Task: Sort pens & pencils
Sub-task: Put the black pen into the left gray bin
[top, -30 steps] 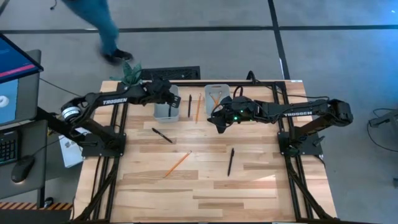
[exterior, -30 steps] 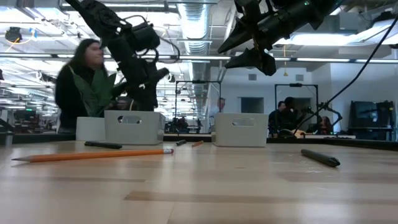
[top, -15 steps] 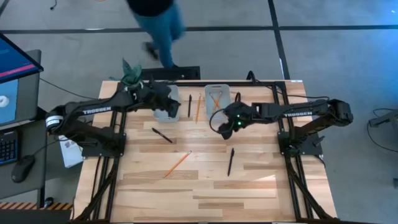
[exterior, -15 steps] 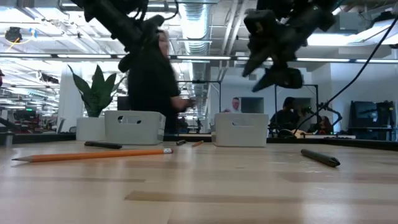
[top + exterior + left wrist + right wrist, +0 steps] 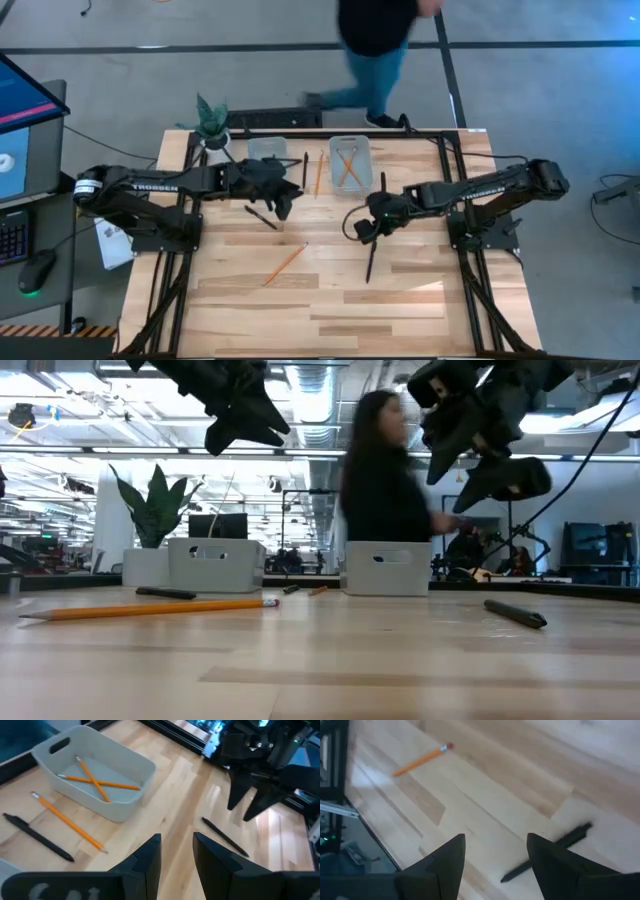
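A wooden table (image 5: pixel 330 300) seen from above, with two dark robot arms reaching toward its middle. The right gripper (image 5: pixel 362 232) hangs above the table with its fingers spread wide and nothing between them; a black pen (image 5: pixel 370 262) lies on the wood just below and ahead of it, and a loose orange pencil (image 5: pixel 285 263) lies farther off to its side. The left gripper (image 5: pixel 283 206) hovers with its fingers parted by a narrow gap, holding nothing, just beside another black pen (image 5: pixel 260 217). Beyond it sit two grey bins: one (image 5: pixel 350 162) holds two crossed pencils (a third pencil (image 5: pixel 318 173) and a pen (image 5: pixel 305 170) lie between the bins), the other (image 5: pixel 266 150) stands nearer a potted plant (image 5: pixel 211 118). A person (image 5: pixel 375 45) walks past behind the table.
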